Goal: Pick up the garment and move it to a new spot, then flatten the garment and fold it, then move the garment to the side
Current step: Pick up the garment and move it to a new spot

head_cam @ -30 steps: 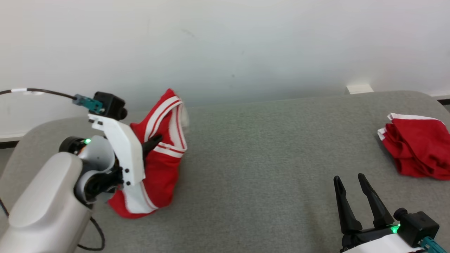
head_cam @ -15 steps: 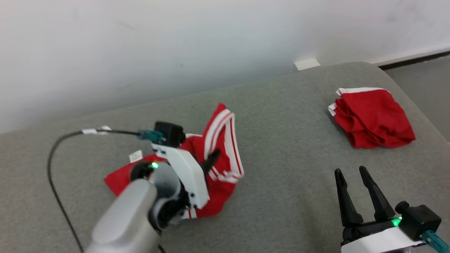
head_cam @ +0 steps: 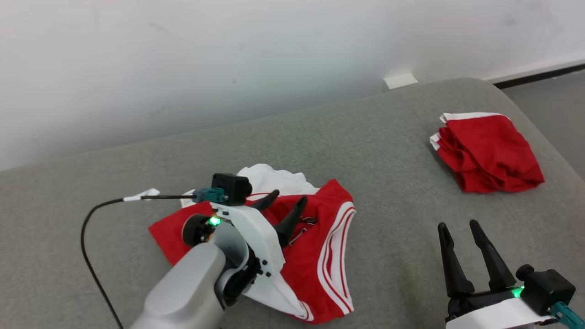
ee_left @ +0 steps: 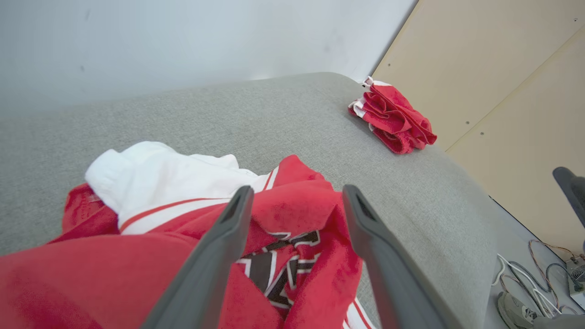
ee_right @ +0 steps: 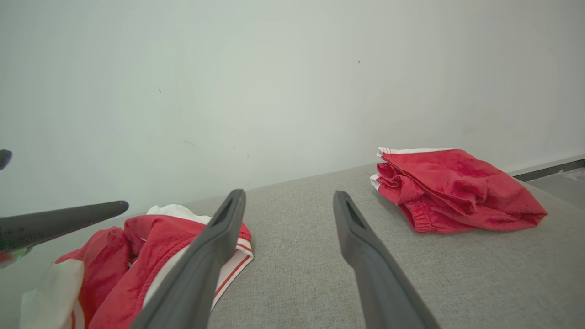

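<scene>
On the grey tabletop [head_cam: 388, 183] in the head view, the garment [head_cam: 301, 256], red with white stripes and a white part at its far edge, lies crumpled left of centre, loose on the surface. Left gripper [head_cam: 288, 197] sits over it, jaws spread wide, nothing pinched between them; contact with the cloth can't be told. A black cable [head_cam: 169, 197] runs from its wrist camera off to the left. Right gripper [head_cam: 458, 225] is at lower right, jaws wide and empty, above bare tabletop, well apart from the garment. A second red bundle [head_cam: 491, 153], folded, lies near the far right corner, white wall [head_cam: 274, 55] behind. Left wrist view: left gripper [ee_left: 297, 189] jaws wide, straddling a red fold of the garment [ee_left: 55, 274], black-and-white print showing between the fingers, white part toward upper left; red bundle [ee_left: 393, 121] at the far edge of the tabletop [ee_left: 274, 114], beige panels [ee_left: 502, 91] beyond. Right wrist view: right gripper [ee_right: 289, 193] jaws wide, holding nothing, grey tabletop [ee_right: 297, 274] between them; garment [ee_right: 151, 237] at lower left, partly behind the left finger; one dark finger [ee_right: 68, 219] of the left gripper pokes in from the left edge above the garment; red bundle [ee_right: 457, 192] to the right, near the wall.
</scene>
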Robot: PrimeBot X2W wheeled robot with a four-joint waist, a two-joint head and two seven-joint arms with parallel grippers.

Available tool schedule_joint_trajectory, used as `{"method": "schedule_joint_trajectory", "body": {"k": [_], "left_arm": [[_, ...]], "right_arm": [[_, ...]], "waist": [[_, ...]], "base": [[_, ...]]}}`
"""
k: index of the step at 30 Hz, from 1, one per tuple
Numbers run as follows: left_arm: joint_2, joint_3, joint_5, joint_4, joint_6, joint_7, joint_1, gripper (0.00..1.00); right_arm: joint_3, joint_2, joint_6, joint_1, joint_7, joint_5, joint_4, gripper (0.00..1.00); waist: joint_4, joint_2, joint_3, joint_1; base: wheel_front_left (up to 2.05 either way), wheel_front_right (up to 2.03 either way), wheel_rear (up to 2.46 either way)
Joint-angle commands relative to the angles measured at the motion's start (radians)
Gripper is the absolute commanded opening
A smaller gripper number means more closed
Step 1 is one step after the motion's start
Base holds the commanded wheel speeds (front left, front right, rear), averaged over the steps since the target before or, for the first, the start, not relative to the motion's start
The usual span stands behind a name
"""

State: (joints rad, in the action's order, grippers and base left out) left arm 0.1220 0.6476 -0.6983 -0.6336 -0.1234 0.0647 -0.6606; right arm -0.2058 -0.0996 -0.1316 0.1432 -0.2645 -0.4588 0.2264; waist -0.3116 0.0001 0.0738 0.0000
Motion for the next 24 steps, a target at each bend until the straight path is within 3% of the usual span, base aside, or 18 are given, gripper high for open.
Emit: {"method": "schedule_joint_trajectory", "body": {"k": [1, 4, 11, 20, 24], "left_arm": [[0.016, -0.002, 0.013, 0.017, -0.003, -0.027, -0.005, 1.00], [0.054, -0.011, 0.038, 0.060, 0.012, -0.086, 0.018, 1.00], [0.134, -0.068, 0.056, 0.182, 0.102, -0.197, 0.110, 1.00], [0.228, -0.201, 0.075, 0.424, 0.285, -0.314, 0.352, 1.00], [0.246, -0.246, 0.103, 0.488, 0.340, -0.326, 0.458, 1.00]], "right_arm": [[0.008, -0.008, 0.002, -0.012, 0.001, 0.005, -0.001, 1.00], [0.011, -0.015, 0.002, -0.026, 0.001, 0.009, -0.003, 1.00], [0.019, -0.031, 0.002, -0.053, 0.001, 0.015, -0.011, 1.00], [0.047, -0.033, 0.002, -0.090, 0.001, 0.017, -0.030, 1.00], [0.061, -0.031, 0.002, -0.105, 0.001, 0.015, -0.042, 1.00]], "waist": [[0.035, -0.0001, -0.023, 0.0000], [0.072, -0.0001, -0.044, 0.0000], [0.137, -0.0001, -0.075, 0.0000], [0.189, -0.0001, -0.090, 0.0000], [0.198, -0.0001, -0.092, 0.0000]], "base": [[0.00, 0.00, 0.00], [0.00, 0.00, 0.00], [0.00, 0.00, 0.00], [0.00, 0.00, 0.00], [0.00, 0.00, 0.00]]}}
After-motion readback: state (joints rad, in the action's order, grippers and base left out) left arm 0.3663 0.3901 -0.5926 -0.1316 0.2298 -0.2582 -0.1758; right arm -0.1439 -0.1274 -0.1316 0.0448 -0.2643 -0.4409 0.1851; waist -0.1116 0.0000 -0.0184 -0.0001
